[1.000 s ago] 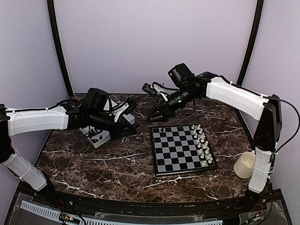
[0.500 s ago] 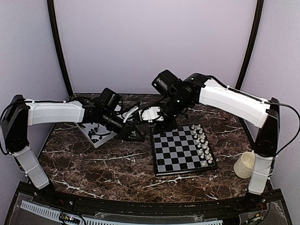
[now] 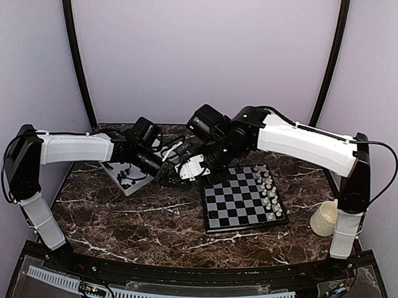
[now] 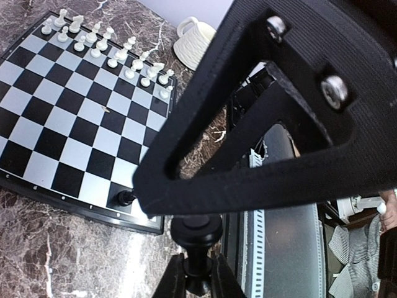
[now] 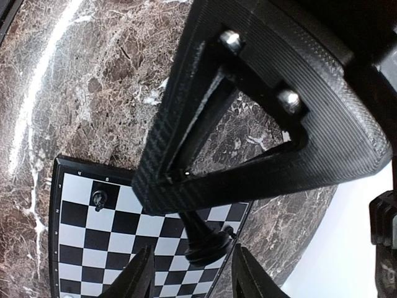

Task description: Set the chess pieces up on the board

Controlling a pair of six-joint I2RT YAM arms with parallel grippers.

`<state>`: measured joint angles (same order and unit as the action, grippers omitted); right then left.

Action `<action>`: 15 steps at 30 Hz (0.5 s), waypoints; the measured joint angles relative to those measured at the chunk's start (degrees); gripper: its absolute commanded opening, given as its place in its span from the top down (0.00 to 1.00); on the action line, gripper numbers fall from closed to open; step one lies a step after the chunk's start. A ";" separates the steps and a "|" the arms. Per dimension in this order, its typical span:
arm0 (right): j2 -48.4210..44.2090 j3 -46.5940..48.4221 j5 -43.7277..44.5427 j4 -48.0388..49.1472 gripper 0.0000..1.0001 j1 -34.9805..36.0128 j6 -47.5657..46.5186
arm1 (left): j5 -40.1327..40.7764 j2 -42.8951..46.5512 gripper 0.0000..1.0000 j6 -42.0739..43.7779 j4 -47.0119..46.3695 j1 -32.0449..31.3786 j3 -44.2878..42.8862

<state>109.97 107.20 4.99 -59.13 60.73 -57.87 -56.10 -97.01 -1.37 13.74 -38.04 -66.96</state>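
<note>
In the left wrist view my left gripper (image 4: 197, 274) is shut on the neck of a black chess piece (image 4: 196, 233), base end pointing outward. My right gripper (image 5: 193, 264) stands open, and the same chess piece (image 5: 208, 241) hangs between its fingers with a gap on each side. The top view shows both grippers meeting tip to tip, left gripper (image 3: 174, 177) and right gripper (image 3: 186, 174), just left of the board's (image 3: 239, 201) far-left corner, above the table. One black piece (image 4: 126, 197) stands on an edge square next to a corner of the board (image 4: 62, 133). The piece itself is hidden in the top view.
Two rows of white chessmen (image 3: 269, 189) fill the board's right side. A white tray (image 3: 128, 180) with black pieces lies under the left forearm at the back left. A cream cup (image 3: 325, 217) stands right of the board beside the right arm's base.
The right arm has swung left and down from over the board's far corner to meet the left gripper. The left arm has reached farther right from the tray, still shut.
</note>
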 measured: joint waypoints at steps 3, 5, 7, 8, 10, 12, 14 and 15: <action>0.00 0.00 1.01 0.50 0.58 0.31 -0.15 | -1.33 -0.26 0.98 -0.42 0.17 0.00 -0.22; 0.00 0.00 1.53 0.72 0.59 0.63 -0.33 | -2.36 -0.50 0.98 -0.79 0.20 0.00 -0.37; 0.00 0.00 1.99 0.90 0.61 1.05 -0.50 | -3.39 -0.76 0.97 -1.03 0.22 0.00 -0.39; 0.00 -0.04 2.25 0.92 0.63 1.31 -0.63 | -3.78 -0.90 0.97 -1.14 0.24 0.00 -0.39; 0.00 -0.24 2.54 1.01 0.67 1.79 -0.92 | -4.57 -1.09 0.97 -1.40 0.31 0.00 -0.39; 0.00 -0.48 2.62 1.05 0.71 2.10 -1.25 | -5.09 -1.31 0.97 -1.53 0.35 0.00 -0.39; 0.00 -0.68 2.73 1.05 0.77 2.29 -1.60 | -5.55 -1.46 0.97 -1.70 0.52 0.00 -0.39; 0.00 -0.74 2.78 1.11 0.80 2.34 -1.55 | -5.81 -1.53 0.96 -1.77 0.72 0.00 -0.39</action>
<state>109.97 106.45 7.77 -58.02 63.07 -59.42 -61.91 -98.54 -3.14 14.46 -38.04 -67.35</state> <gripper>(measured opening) 0.271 0.136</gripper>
